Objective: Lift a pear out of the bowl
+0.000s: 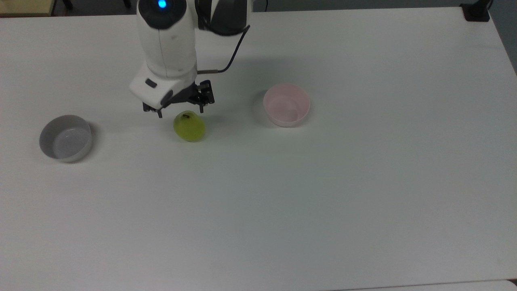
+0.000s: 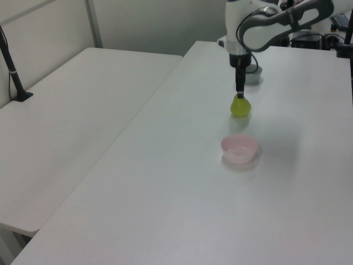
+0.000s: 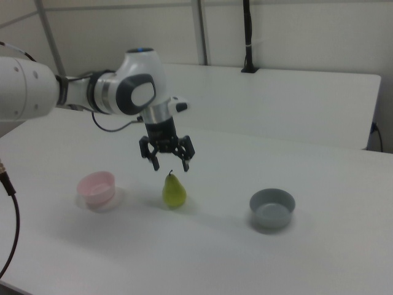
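Observation:
The yellow-green pear [image 1: 189, 126] stands upright on the white table, stem up, to the top view's left of the pale pink bowl [image 1: 286, 105]. The bowl holds nothing. My gripper [image 1: 180, 111] hangs open just above the pear, one finger to each side of the stem, touching nothing. In the right view the gripper [image 3: 171, 166] hovers over the pear [image 3: 174, 191], with the pink bowl [image 3: 96, 186] to the right view's left. In the left view the gripper [image 2: 240, 93] points straight down at the pear [image 2: 240, 106], beyond the bowl [image 2: 239, 148].
A grey-white bowl [image 1: 64, 138] sits at the top view's left, also empty, and appears as the grey bowl [image 3: 272, 208] at the right view's right. A second white table [image 2: 71, 110] adjoins in the left view. A black post base [image 1: 476, 12] stands at the top view's right corner.

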You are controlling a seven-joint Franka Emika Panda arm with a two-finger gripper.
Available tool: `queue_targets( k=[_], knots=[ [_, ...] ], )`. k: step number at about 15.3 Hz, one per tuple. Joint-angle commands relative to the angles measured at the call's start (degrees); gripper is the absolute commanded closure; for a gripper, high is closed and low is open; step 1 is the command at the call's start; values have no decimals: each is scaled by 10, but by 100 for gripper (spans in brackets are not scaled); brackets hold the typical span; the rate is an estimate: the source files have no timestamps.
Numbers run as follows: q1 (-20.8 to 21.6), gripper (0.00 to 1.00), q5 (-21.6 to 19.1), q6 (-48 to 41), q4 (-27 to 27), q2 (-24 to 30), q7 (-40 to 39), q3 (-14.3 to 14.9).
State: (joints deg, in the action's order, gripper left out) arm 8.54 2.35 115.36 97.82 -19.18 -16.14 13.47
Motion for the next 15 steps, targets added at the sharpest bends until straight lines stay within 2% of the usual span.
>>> queue_targets(
  k=[1,3,8,15],
  knots=[
    [5,0,-9,-62,-16,62,65,4],
    [-1,0,-9,-119,-47,86,103,3],
    [-13,0,-9,-171,-51,136,104,3],
    [-12,0,-9,-173,-51,135,161,3]
  ],
)
